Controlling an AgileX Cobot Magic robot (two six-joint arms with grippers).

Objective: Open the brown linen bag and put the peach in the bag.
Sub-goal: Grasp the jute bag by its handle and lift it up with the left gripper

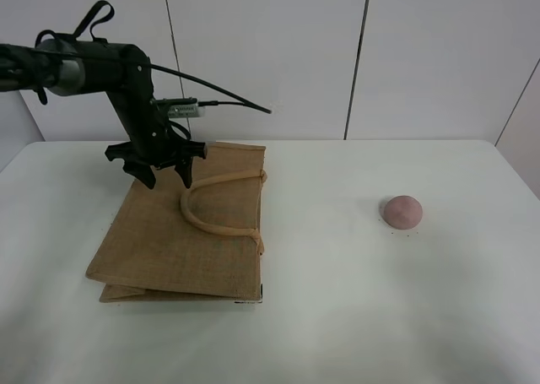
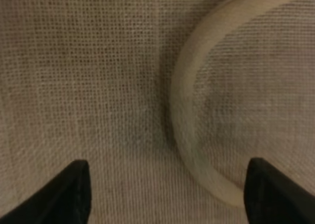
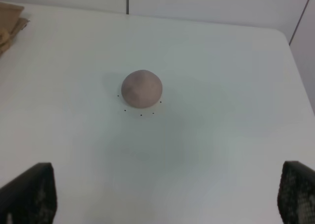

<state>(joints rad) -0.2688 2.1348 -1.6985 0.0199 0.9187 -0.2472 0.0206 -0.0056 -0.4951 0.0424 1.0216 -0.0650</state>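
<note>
The brown linen bag (image 1: 169,240) lies flat and closed on the left of the white table, with its beige loop handle (image 1: 211,225) resting on top. My left gripper (image 1: 167,180) is open and hangs just above the bag's far part, beside the handle. In the left wrist view its fingertips (image 2: 74,189) straddle the weave (image 2: 88,86) and the handle's curve (image 2: 182,111). The pink peach (image 1: 402,209) sits alone on the right. My right gripper (image 3: 162,199) is open and empty, back from the peach (image 3: 141,88); it is out of the exterior view.
The white table (image 1: 354,316) has a white panelled wall (image 1: 270,55) behind it. A corner of the bag (image 3: 10,22) shows at the edge of the right wrist view. The left arm's cable (image 1: 219,89) loops above the bag.
</note>
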